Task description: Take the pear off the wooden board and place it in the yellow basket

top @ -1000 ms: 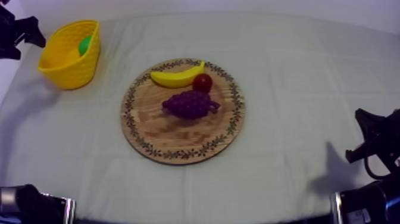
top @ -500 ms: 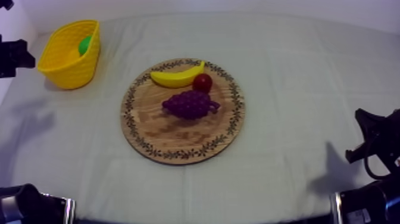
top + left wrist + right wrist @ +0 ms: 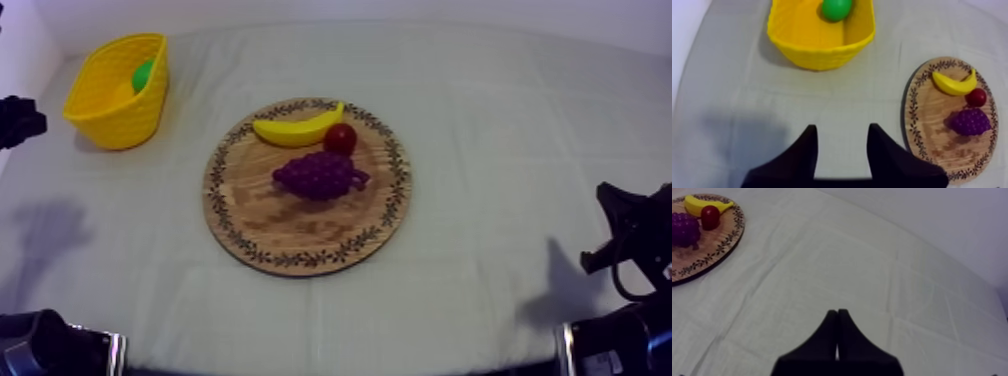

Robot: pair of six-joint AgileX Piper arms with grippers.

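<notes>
The pear (image 3: 143,75) lies inside the yellow basket (image 3: 118,125). In the left wrist view it sits at the end of the basket farthest from the left end effector (image 3: 842,127). The basket stands near the far left corner of the tabletop (image 3: 500,120), well apart from the wooden board (image 3: 300,225), which lies about the middle of the grey-white cloth.

Three toy fruits rest on the board. A banana (image 3: 295,128) lies along the far rim. A small red fruit (image 3: 340,138) sits just beside the banana's right end. A bunch of grapes (image 3: 320,175) lies close in front of both, nearer the board's centre.

The left end effector hangs over bare cloth on the near side of the basket. Its two black fingers are spread apart with nothing between them, so it is open and empty. The basket is straight ahead of it and the board is off to one side.

The right end effector (image 3: 837,312) has its fingers pressed together into a narrow wedge, closed on nothing. It is over bare cloth, well apart from the board.
</notes>
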